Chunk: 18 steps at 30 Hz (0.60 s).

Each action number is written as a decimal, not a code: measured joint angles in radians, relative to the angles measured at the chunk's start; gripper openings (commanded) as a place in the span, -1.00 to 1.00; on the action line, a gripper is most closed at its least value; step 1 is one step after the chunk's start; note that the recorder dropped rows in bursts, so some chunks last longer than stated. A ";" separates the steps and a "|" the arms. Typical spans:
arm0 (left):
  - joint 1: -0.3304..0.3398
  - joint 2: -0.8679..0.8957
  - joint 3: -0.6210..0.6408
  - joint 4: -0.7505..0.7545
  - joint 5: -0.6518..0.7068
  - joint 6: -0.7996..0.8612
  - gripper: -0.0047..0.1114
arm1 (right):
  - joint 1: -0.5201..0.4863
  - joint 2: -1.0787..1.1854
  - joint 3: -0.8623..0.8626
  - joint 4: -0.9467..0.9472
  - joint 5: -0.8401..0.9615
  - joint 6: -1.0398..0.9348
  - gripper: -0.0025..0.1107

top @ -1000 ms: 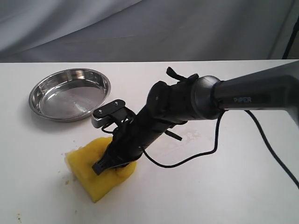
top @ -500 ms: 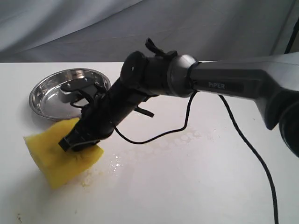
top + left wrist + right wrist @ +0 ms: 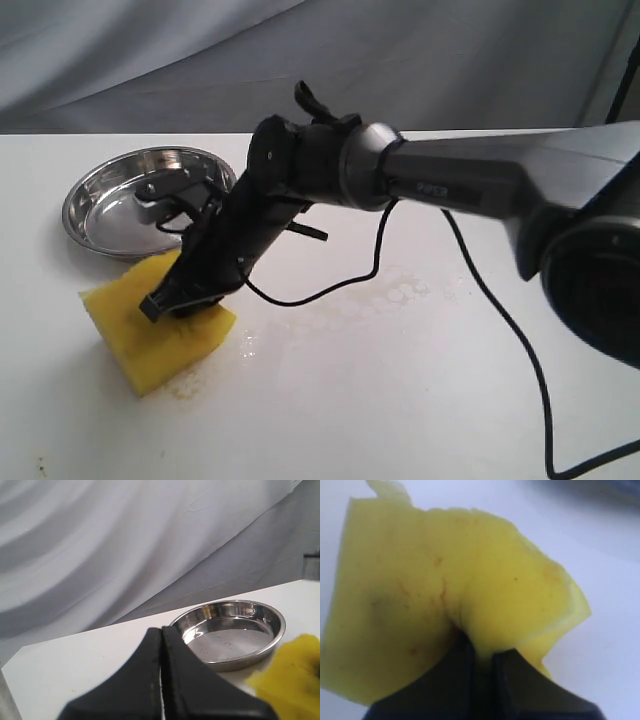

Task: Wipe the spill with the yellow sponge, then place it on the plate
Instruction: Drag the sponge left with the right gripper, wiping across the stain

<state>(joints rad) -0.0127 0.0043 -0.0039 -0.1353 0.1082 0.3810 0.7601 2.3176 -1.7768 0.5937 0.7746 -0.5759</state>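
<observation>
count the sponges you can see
1. The sponge is at the left of the table, just below the plate in the exterior view, pinched by the right end effector. The arm could hide more.

The plate (image 3: 72, 200) was polished steel, smooth and mirror-bright. The yellow sponge (image 3: 165, 350) was soft, porous foam with a matt face, creased where the right gripper (image 3: 170, 300) pinched it. The gripper's fingers (image 3: 455, 685) looked like matt black plastic. The table (image 3: 450, 400) was white, smooth and dull, with a faint wet sheen where the spill (image 3: 395, 295) lay. Grey cloth (image 3: 420, 60) hung behind in soft folds.
</observation>
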 measured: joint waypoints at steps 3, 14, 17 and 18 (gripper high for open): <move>0.000 0.000 0.000 0.000 0.000 0.000 -0.92 | -0.002 0.045 -0.003 0.013 -0.003 0.011 -0.96; 0.000 0.000 0.000 0.000 0.000 0.000 -0.92 | -0.005 0.063 -0.022 0.034 0.113 -0.031 -0.96; 0.000 0.000 0.000 0.000 0.000 0.000 -0.92 | -0.005 0.064 -0.022 0.041 0.197 -0.064 -0.96; 0.000 0.000 0.000 0.000 0.000 0.000 -0.92 | -0.005 0.064 -0.022 0.043 0.225 -0.072 -0.96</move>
<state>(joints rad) -0.0127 0.0043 -0.0039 -0.1353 0.1082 0.3810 0.7546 2.3814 -1.7987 0.6365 0.9998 -0.6476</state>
